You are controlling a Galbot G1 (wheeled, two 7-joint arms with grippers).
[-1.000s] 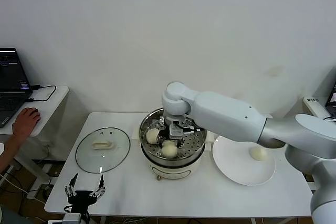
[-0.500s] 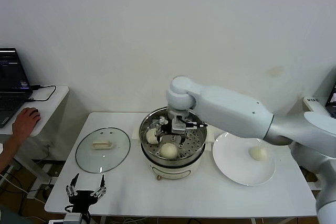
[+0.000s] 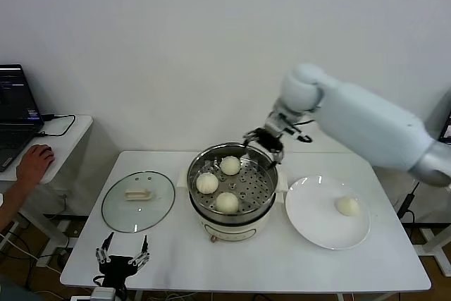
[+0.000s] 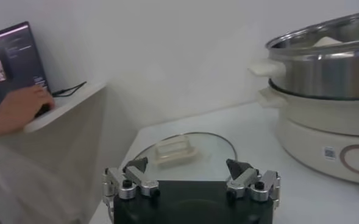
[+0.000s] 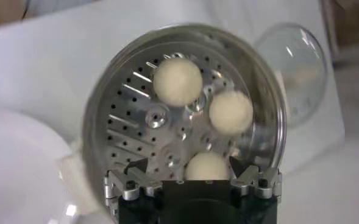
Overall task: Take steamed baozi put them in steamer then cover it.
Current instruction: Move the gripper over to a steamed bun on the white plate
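Observation:
The steamer (image 3: 232, 192) stands mid-table with three baozi on its perforated tray: one at the far side (image 3: 230, 166), one at the left (image 3: 206, 183) and one at the front (image 3: 226, 202). A fourth baozi (image 3: 347, 206) lies on the white plate (image 3: 313, 216) to the right. My right gripper (image 3: 262, 140) is open and empty, hovering above the steamer's far right rim. In the right wrist view the gripper (image 5: 188, 167) looks down on the tray (image 5: 136, 122) and the three baozi (image 5: 177, 81). My left gripper (image 3: 123, 259) is open and parked low at the table's front left.
The glass lid (image 3: 137, 200) with a cream handle lies flat left of the steamer; it also shows in the left wrist view (image 4: 179, 149). A side table at far left holds a laptop (image 3: 14, 103) and a person's hand (image 3: 35, 161). A wall is behind.
My right gripper let go of a baozi at the tray's far side, then rose and drew back to the right, out of the steamer. The left gripper shifted slightly.

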